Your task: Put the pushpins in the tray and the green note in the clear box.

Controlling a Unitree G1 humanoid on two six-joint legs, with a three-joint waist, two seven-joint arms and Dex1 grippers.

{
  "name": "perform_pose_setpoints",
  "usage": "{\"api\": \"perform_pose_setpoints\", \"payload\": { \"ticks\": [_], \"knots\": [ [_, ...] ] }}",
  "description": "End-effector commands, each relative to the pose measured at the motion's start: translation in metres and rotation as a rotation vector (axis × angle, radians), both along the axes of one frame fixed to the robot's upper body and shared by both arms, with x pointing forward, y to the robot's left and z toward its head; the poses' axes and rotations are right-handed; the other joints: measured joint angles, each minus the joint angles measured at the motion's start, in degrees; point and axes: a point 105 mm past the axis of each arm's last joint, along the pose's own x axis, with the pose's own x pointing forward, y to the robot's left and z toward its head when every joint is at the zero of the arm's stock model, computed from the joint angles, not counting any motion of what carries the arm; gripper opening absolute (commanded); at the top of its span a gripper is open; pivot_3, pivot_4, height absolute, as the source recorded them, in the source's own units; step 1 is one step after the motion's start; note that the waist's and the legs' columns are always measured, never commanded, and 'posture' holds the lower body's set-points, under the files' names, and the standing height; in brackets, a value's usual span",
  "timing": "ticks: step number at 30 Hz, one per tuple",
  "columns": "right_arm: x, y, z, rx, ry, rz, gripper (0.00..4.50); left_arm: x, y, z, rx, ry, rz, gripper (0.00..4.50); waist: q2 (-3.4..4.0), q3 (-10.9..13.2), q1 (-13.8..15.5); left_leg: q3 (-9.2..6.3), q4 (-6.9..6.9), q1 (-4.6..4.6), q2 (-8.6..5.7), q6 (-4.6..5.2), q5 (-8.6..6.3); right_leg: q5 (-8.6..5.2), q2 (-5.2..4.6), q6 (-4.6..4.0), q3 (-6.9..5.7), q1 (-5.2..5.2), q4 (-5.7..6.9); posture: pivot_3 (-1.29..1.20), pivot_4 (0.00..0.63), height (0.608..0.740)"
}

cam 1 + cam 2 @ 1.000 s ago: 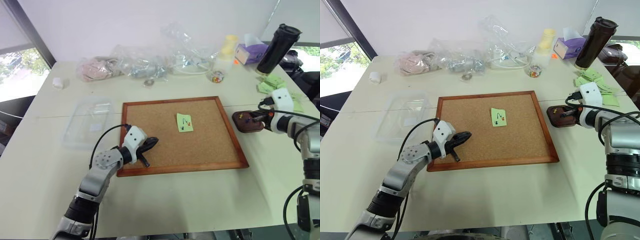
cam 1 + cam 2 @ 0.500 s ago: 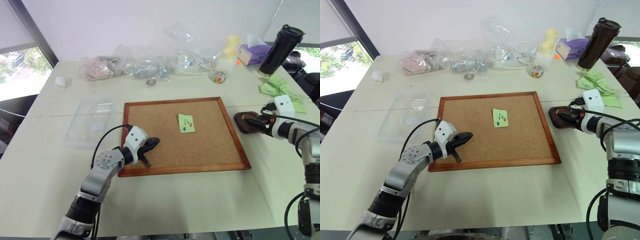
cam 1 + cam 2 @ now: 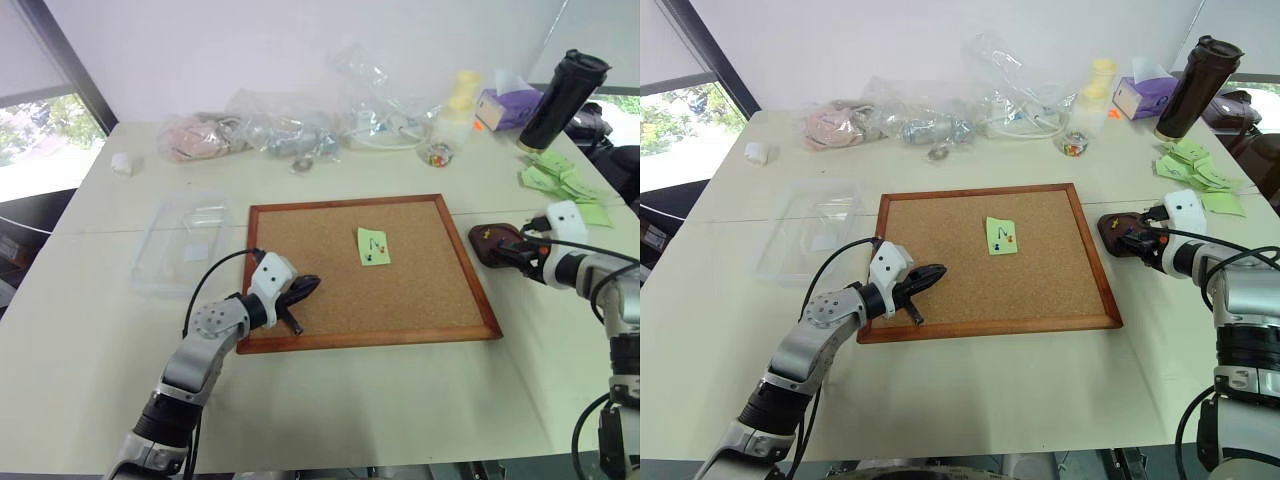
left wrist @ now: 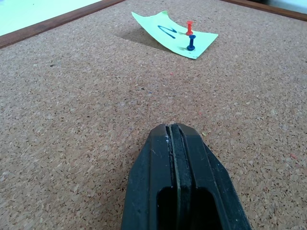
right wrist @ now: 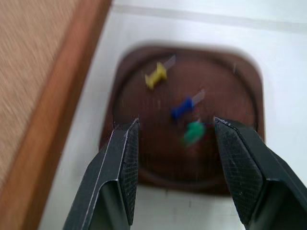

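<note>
The green note [image 3: 371, 246] lies on the corkboard [image 3: 440, 318], pinned by a red pushpin [image 4: 190, 26] and a blue one [image 4: 191, 44]. My left gripper [image 3: 300, 290] is shut and empty, resting over the board's near left part, well short of the note. The small dark brown tray [image 3: 488, 244] sits just right of the board. My right gripper [image 5: 175, 125] hangs open right over it, a finger on either side. Inside the tray lie yellow [image 5: 156, 75], blue [image 5: 182, 109] and green [image 5: 194, 132] pushpins. The clear box [image 3: 185, 245] stands left of the board.
Soft plastic bags [image 3: 290, 125] and a small glass jar [image 3: 435, 153] line the table's far side. A black tumbler [image 3: 560, 100], a purple tissue box [image 3: 500, 105] and a heap of pale green slips [image 3: 560, 180] crowd the far right corner.
My right gripper has opened over the tray and sunk a little toward it. The left arm has kept still.
</note>
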Motion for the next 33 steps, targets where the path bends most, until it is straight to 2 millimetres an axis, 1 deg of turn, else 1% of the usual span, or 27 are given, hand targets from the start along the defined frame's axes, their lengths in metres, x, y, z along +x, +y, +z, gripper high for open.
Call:
{"api": "perform_pose_setpoints", "payload": {
  "ticks": [1,5,8,9,11,15,17,19,21,23,28,30,33],
  "knots": [
    [0.0,0.003,0.01,0.006,-0.039,0.019,2.44,-0.009,-0.005,-0.02,0.03,0.079,-0.027,0.0,0.0,0.0,0.0,0.0,0.0,0.0,0.0,0.0,0.0,0.0,0.0,0.0,0.0,0.0,0.0,0.0,0.15,0.74],
    [0.003,0.008,0.023,0.015,-0.078,0.038,2.44,-0.008,-0.004,-0.02,0.031,0.076,-0.026,0.0,0.0,0.0,0.0,-0.01,0.0,-0.01,0.0,0.0,0.0,0.0,0.0,0.0,0.0,0.0,-0.01,0.0,0.15,0.74],
    [0.005,0.015,0.042,0.02,-0.13,0.073,2.44,-0.008,-0.004,-0.02,0.033,0.075,-0.027,0.0,0.0,0.0,0.0,0.0,0.0,-0.01,0.0,0.0,0.0,0.0,0.0,0.0,0.0,0.0,-0.01,0.0,0.15,0.74],
    [0.006,0.022,0.055,0.02,-0.164,0.102,2.44,-0.007,-0.004,-0.02,0.033,0.075,-0.027,0.0,0.01,0.0,0.0,0.0,0.0,-0.01,0.0,0.0,0.0,0.0,0.0,0.0,0.0,-0.01,-0.01,0.0,0.15,0.74],
    [0.007,0.031,0.07,0.014,-0.202,0.141,2.44,-0.007,-0.004,-0.019,0.032,0.074,-0.029,0.0,0.01,0.0,0.0,0.0,0.0,-0.02,0.0,0.0,0.0,0.0,0.0,0.0,0.01,-0.01,-0.01,0.0,0.15,0.74],
    [0.009,0.048,0.081,-0.002,-0.221,0.201,2.44,-0.006,-0.006,-0.019,0.029,0.073,-0.034,0.0,0.0,0.0,0.2,-0.06,0.02,-0.03,-0.01,0.0,0.0,0.0,0.0,0.0,-0.03,0.02,-0.02,0.0,0.15,0.74],
    [0.01,0.061,0.084,0.008,-0.227,0.246,2.44,-0.006,-0.006,-0.019,0.029,0.073,-0.035,0.0,0.0,0.0,0.2,-0.07,0.02,-0.03,-0.01,0.0,0.0,0.0,0.0,0.0,-0.04,0.04,-0.04,0.0,0.15,0.74],
    [0.012,0.081,0.083,0.026,-0.231,0.292,2.44,-0.006,-0.005,-0.019,0.027,0.073,-0.035,0.0,0.0,0.0,0.1,-0.07,0.02,-0.02,-0.01,0.0,0.0,0.0,0.0,0.0,-0.04,0.04,-0.04,0.0,0.15,0.74],
    [0.015,0.097,0.078,0.042,-0.221,0.324,2.44,-0.006,-0.006,-0.019,0.024,0.073,-0.036,0.0,0.0,0.0,0.0,-0.06,0.02,-0.02,0.0,0.0,0.0,0.0,0.0,0.0,-0.03,0.03,-0.03,0.0,0.15,0.74],
    [0.015,0.113,0.068,0.04,-0.197,0.373,2.44,-0.006,-0.006,-0.019,0.024,0.072,-0.036,0.0,0.0,0.0,0.2,-0.08,0.02,-0.03,0.0,0.0,0.0,0.0,0.0,0.0,-0.04,0.03,-0.03,0.0,0.15,0.74],
    [0.009,0.146,0.045,0.035,-0.151,0.478,2.44,-0.006,-0.004,-0.019,0.026,0.068,-0.024,0.0,0.0,0.0,0.2,-0.11,0.03,-0.06,-0.05,0.0,0.0,0.0,-0.03,0.0,-0.06,0.02,-0.03,0.0,0.15,0.74],
    [0.006,0.155,0.042,0.044,-0.147,0.505,2.44,-0.006,-0.002,-0.019,0.029,0.064,-0.016,0.0,0.0,0.0,0.1,-0.13,0.03,-0.05,-0.04,0.0,0.0,0.0,-0.02,0.0,-0.07,0.02,-0.03,0.0,0.15,0.74],
    [0.007,0.159,0.036,0.017,-0.144,0.516,2.44,-0.006,0.0,-0.018,0.029,0.065,-0.008,0.0,0.0,0.0,0.0,-0.13,0.03,-0.04,-0.04,0.0,0.0,0.0,-0.02,0.0,-0.06,0.02,-0.03,0.0,0.15,0.74]
  ]
}}
